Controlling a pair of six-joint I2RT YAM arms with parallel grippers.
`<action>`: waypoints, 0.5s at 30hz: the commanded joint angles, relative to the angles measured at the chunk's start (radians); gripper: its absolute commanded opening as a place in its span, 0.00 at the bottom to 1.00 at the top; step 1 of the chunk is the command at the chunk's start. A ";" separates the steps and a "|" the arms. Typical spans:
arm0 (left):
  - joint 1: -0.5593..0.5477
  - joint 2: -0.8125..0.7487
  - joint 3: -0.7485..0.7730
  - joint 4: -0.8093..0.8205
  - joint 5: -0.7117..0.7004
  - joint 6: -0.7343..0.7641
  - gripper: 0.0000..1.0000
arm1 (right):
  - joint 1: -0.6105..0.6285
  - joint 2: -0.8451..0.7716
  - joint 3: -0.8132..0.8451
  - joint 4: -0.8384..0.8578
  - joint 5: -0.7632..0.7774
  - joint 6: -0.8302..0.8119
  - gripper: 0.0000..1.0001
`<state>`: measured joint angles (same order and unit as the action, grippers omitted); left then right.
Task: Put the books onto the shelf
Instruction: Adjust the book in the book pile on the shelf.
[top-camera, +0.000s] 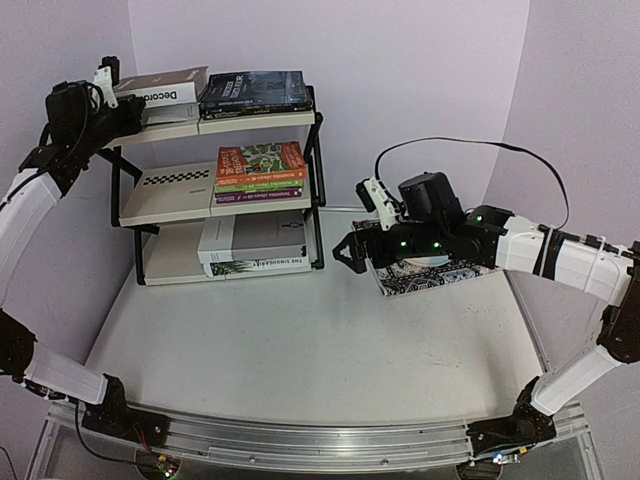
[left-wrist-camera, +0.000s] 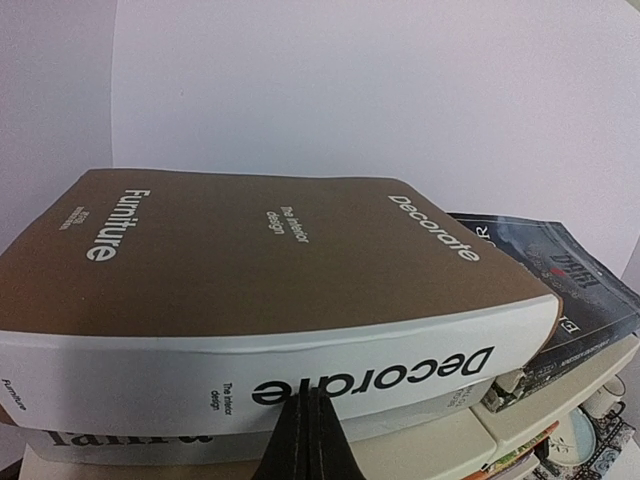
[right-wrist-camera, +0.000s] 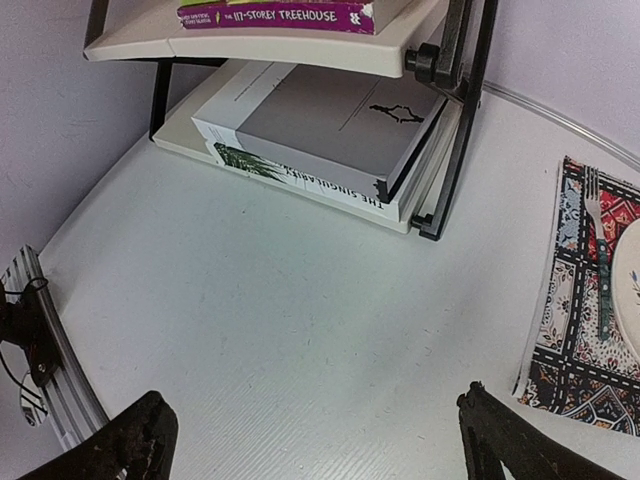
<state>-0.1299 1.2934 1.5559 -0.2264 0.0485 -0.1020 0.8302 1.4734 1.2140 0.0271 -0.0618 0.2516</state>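
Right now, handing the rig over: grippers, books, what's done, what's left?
Left gripper: shut, empty, at the spine of the Decorate book, top tier.
Right gripper: open, empty, above the table.
Books: dark novels top, Treehouse stack middle, grey book bottom of the shelf.
Done: no book visible off it.
Left: probably only retracting both arms.

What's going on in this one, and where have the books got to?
The left gripper, closed, sits at the spine of the brown Decorate book on the top tier of the shelf, beside the dark books. The Treehouse stack lies on the middle tier and a grey book on the bottom one. The right gripper hangs open and empty above the table, by the placemat. Every book in view is on the shelf.
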 joint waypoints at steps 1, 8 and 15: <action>0.003 0.009 0.059 0.045 0.021 0.009 0.00 | -0.007 -0.033 -0.010 0.014 0.016 0.006 0.98; 0.003 0.023 0.068 0.053 0.002 0.029 0.00 | -0.012 -0.040 -0.017 0.014 0.017 0.006 0.98; 0.002 -0.012 0.042 0.053 0.006 0.029 0.14 | -0.013 -0.064 -0.035 0.016 0.025 -0.005 0.98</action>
<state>-0.1299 1.3143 1.5768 -0.2197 0.0505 -0.0794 0.8230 1.4697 1.1963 0.0297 -0.0551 0.2519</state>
